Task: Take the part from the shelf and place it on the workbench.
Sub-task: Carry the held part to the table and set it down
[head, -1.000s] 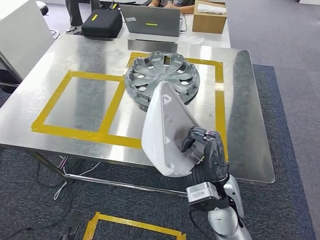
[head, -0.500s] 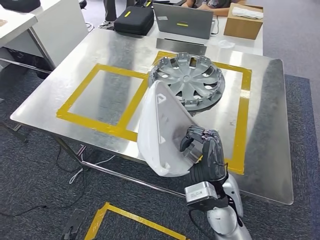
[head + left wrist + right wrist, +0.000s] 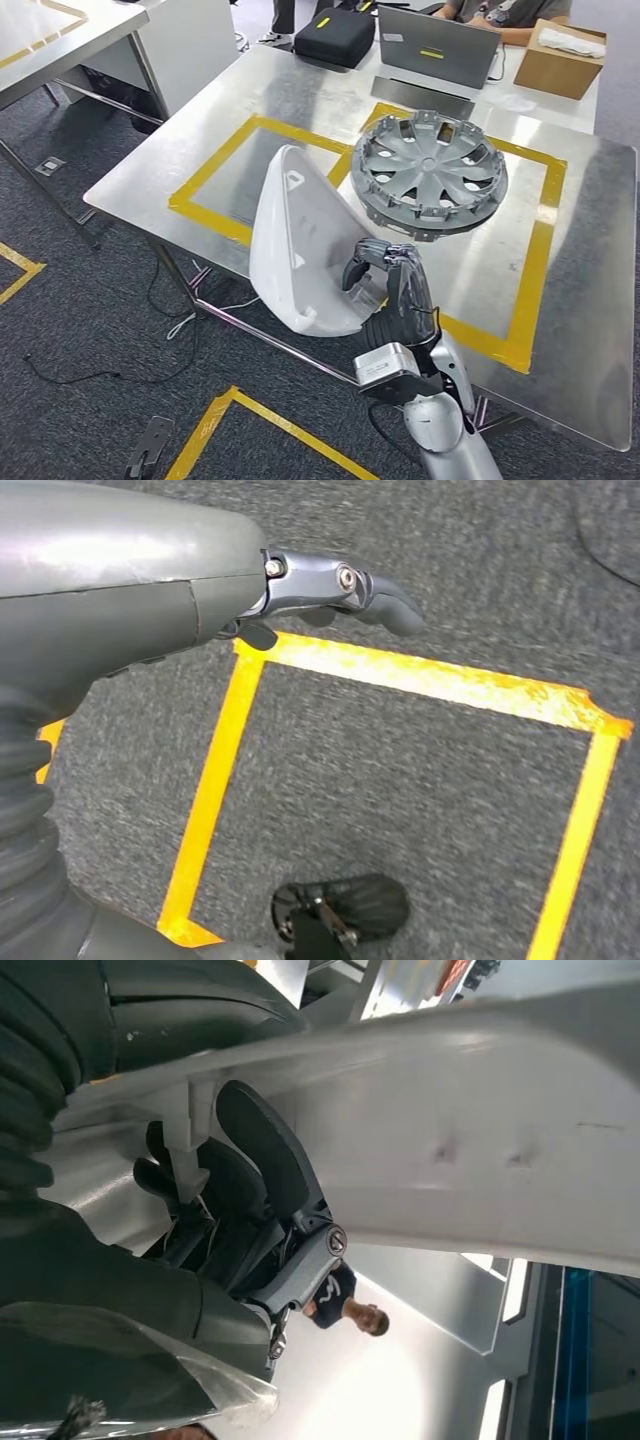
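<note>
My right hand (image 3: 392, 290) grips a large white curved shell part (image 3: 302, 250) by its lower edge and holds it tilted in the air over the near edge of the steel workbench (image 3: 589, 300). In the right wrist view the dark fingers (image 3: 249, 1190) wrap round a rib of the white part (image 3: 490, 1140). A grey wheel cover (image 3: 429, 175) lies inside the right yellow-taped square on the bench. The left taped square (image 3: 249, 175) is bare, partly hidden behind the part. My left hand (image 3: 332, 585) hangs over the carpet, its fingers held out with nothing in them.
At the bench's far edge stand a laptop (image 3: 438, 45), a black bag (image 3: 334, 35) and a cardboard box (image 3: 560, 60), with a person seated behind them. Another table (image 3: 45, 30) stands at the left. Cables (image 3: 173, 300) and yellow tape (image 3: 256, 410) lie on the carpet.
The whole picture has shifted, so the camera has turned: the bench now lies further right and more of the left table is in sight. My right hand still holds the white part the same way.
</note>
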